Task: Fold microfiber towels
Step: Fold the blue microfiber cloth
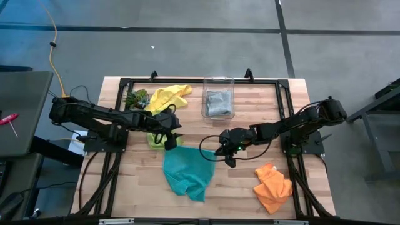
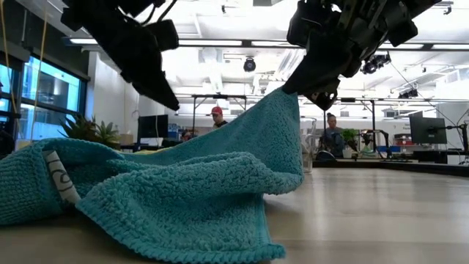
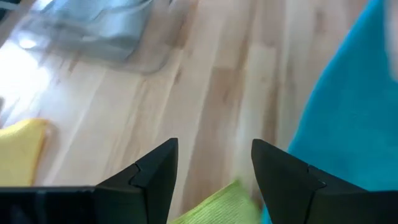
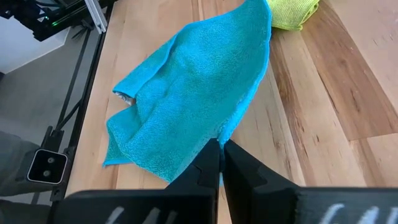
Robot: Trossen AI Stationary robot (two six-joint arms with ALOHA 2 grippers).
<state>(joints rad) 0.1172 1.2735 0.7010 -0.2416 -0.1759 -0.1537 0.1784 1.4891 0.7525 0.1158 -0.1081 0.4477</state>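
Container: one clear plastic box (image 1: 218, 98) at about 12 o'clock on the worktop (image 1: 262, 190), near the far edge. Contents: one grey towel (image 1: 218, 104), folded inside it.

Towel count: five in total, one of each colour.
- Teal towel (image 1: 186, 170): near centre, spread loosely toward 6 o'clock, one corner lifted off the wood.
- Yellow towel (image 1: 167, 96): at about 11 o'clock, bunched, just beside the small green leafy clump (image 1: 137, 99).
- Lime green towel (image 1: 154, 138): at about 9 o'clock from centre, mostly hidden under the left arm.
- Orange towel (image 1: 273, 187): at about 4 o'clock, crumpled, well apart from the others.
- Grey towel: in the box, as noted.

Claws: two.
- Right claw (image 1: 224, 154): just right of centre, closed and pinching the raised corner of the teal towel; the low view shows the cloth hanging from it as a peak.
- Left claw (image 1: 170, 142): at the teal towel's far edge, beside the lime green towel. Its wrist view shows the fingers (image 3: 152, 177) parted with bare wood between them, holding nothing.

People: two, seen small in the room behind, low view.
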